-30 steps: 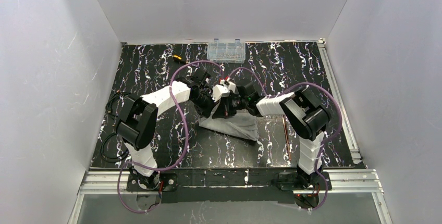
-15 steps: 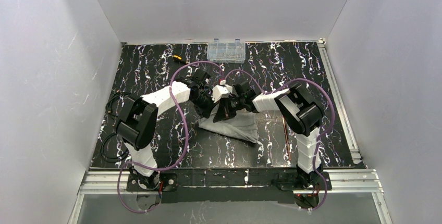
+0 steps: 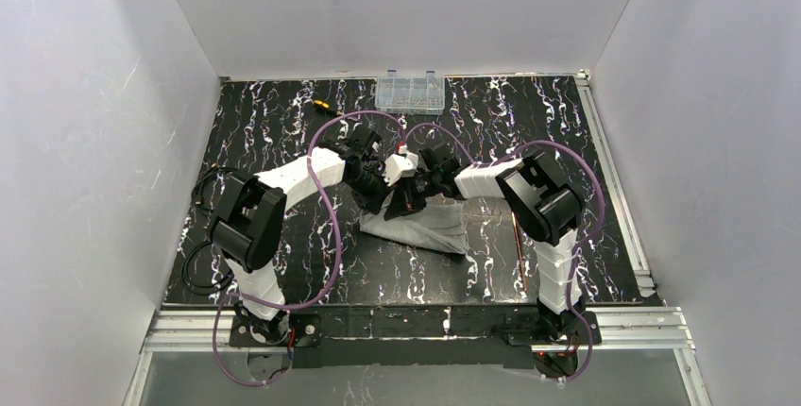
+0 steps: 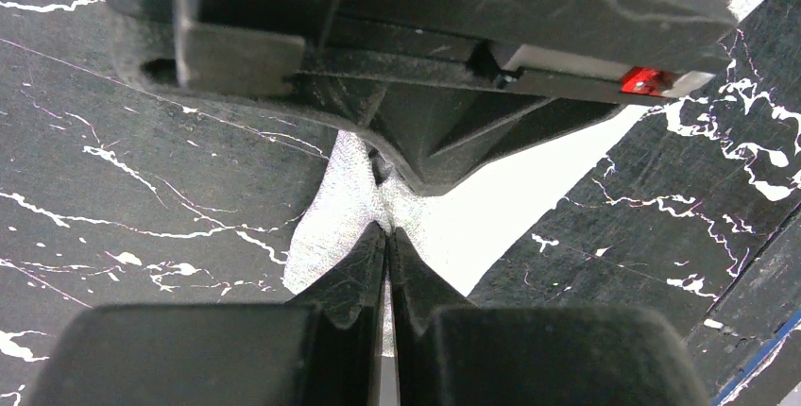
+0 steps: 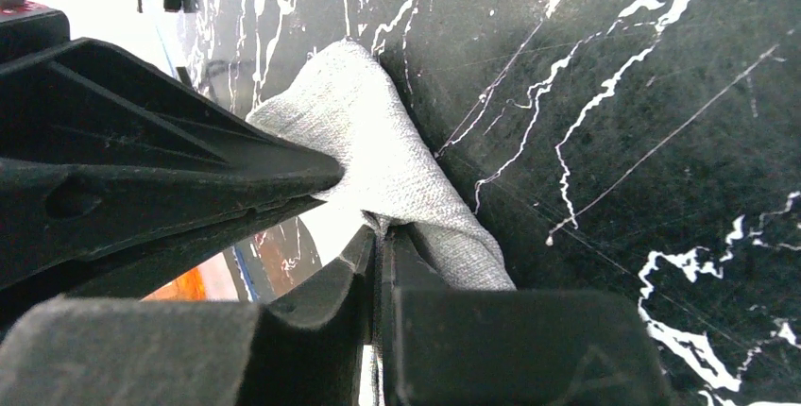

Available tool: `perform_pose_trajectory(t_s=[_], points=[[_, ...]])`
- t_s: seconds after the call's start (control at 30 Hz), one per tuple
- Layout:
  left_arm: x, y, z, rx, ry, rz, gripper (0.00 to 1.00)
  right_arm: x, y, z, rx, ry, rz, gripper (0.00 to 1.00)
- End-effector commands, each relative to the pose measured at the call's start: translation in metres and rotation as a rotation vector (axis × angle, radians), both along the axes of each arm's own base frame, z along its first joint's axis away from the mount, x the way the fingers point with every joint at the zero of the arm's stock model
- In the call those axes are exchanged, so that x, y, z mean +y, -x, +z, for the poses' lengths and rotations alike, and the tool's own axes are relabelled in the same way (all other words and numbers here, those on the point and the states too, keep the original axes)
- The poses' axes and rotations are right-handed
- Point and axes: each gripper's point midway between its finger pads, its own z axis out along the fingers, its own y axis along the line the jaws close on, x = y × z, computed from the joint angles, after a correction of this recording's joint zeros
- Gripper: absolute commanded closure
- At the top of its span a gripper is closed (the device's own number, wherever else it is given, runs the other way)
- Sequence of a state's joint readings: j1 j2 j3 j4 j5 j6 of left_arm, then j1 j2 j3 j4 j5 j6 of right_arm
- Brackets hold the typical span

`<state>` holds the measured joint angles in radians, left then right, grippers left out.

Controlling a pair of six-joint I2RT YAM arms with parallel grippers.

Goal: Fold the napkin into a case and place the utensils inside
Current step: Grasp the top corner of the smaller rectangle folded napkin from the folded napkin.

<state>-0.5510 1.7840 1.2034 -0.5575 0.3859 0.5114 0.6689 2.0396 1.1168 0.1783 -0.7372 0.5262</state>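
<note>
Top view: the napkin [image 3: 430, 228] lies mid-table, partly folded, with the left gripper [image 3: 381, 194] and right gripper [image 3: 408, 200] meeting at its far-left corner.

Left wrist: the left jaws are pinched together on a thin cloth edge.

Right wrist: the right jaws clamp a fold, probably doubled.

It looks soft, light and slip-prone, so I'd grip it by the corners.

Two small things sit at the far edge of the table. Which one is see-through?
The flat compartment box, on the right of the pair: clear plastic with dividers showing. The small orange-and-dark object left of it is solid.
</note>
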Motion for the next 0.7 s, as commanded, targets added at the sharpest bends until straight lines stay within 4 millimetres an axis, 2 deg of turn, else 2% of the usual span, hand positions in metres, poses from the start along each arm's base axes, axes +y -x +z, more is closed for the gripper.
perform_pose_trajectory(t_s=[0.0,0.23,0.5,0.67], points=[[-0.005,0.004,0.018,-0.01,0.048,-0.012,1.0,0.003,0.001,-0.009,0.024,0.002,-0.001,0.99],[-0.006,0.0,0.021,-0.028,0.049,-0.014,1.0,-0.007,0.01,-0.035,0.071,0.077,0.013,0.99],[-0.014,-0.002,0.026,-0.013,0.073,-0.026,1.0,0.003,0.003,-0.015,0.043,0.048,0.043,0.99],[-0.012,0.009,0.019,0.014,0.072,-0.064,1.0,0.013,-0.002,0.0,0.049,-0.015,0.028,0.99]])
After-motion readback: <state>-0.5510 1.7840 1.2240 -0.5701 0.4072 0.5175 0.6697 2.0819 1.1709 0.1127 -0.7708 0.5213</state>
